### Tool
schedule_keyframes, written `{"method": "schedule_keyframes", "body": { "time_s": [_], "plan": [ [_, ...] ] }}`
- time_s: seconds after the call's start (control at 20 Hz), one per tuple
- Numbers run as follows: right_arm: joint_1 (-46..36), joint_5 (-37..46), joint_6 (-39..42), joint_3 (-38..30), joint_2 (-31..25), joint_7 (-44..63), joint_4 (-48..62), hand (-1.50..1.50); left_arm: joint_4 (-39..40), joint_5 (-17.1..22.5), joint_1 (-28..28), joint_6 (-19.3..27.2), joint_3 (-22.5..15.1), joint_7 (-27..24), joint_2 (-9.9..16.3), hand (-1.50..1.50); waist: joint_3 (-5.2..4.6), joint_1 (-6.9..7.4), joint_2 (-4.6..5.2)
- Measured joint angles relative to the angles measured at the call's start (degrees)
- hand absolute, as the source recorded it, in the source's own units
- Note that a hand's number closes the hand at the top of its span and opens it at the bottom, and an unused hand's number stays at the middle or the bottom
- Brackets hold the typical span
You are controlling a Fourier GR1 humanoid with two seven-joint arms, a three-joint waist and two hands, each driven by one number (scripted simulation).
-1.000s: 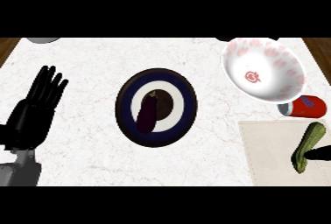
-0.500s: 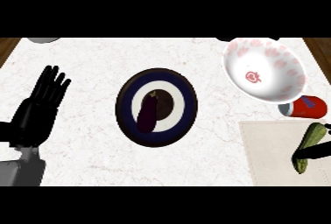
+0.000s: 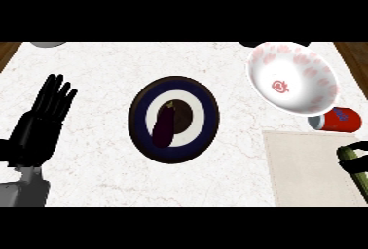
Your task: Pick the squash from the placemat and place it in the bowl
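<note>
The green squash [image 3: 350,154] shows only partly at the right edge, over the beige placemat [image 3: 305,170]. Black fingers of my right hand [image 3: 357,166] curl across it; the rest of that hand is out of view. The white bowl [image 3: 291,78] with red markings stands tilted at the upper right, beyond the placemat. My left hand [image 3: 39,129] rests open at the far left, fingers up.
A dark blue plate [image 3: 140,121] in the middle of the marble counter holds a dark eggplant [image 3: 164,127]. A red can [image 3: 339,120] lies between the bowl and the placemat. A grey object [image 3: 46,44] peeks in at the top left.
The squash has shifted right and toward the picture's edge with the right hand's fingers on it, so less of it shows. The left hand has barely moved.
</note>
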Motion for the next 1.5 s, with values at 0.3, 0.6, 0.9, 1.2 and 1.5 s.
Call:
{"method": "schedule_keyframes", "body": {
  "time_s": [0.3,0.6,0.9,1.2,1.5],
  "plan": [
    [-2.3,3.7,2.5,0.3,0.0,-2.8,3.1,1.5,0.2,-0.4,-0.6,-0.4,0.6,0.7,-0.6,0.0,-0.15,-0.1,-0.07],
    [-6.4,9.1,7.2,10.7,2.3,-11.4,-6.0,1.5,0.5,-0.8,-0.7,-1.3,-0.5,0.5,-1.3,0.0,0.31,1.7,0.01],
    [-13.3,18.2,9.6,25.2,6.0,-21.4,-17.9,1.5,0.8,-0.9,-1.5,-1.5,-0.7,0.9,-1.2,0.0,0.57,2.55,0.06],
    [-15.7,25.3,7.5,27.9,8.3,-18.0,-29.2,1.5,0.1,-0.9,-0.4,-1.0,0.5,1.3,-1.1,0.0,0.64,0.44,0.0],
    [-17.8,29.1,8.2,22.4,6.4,-10.3,-39.4,1.5,0.1,-1.7,0.6,-0.7,0.8,0.6,-1.6,0.0,0.64,-0.37,-0.02]
  ]
}}
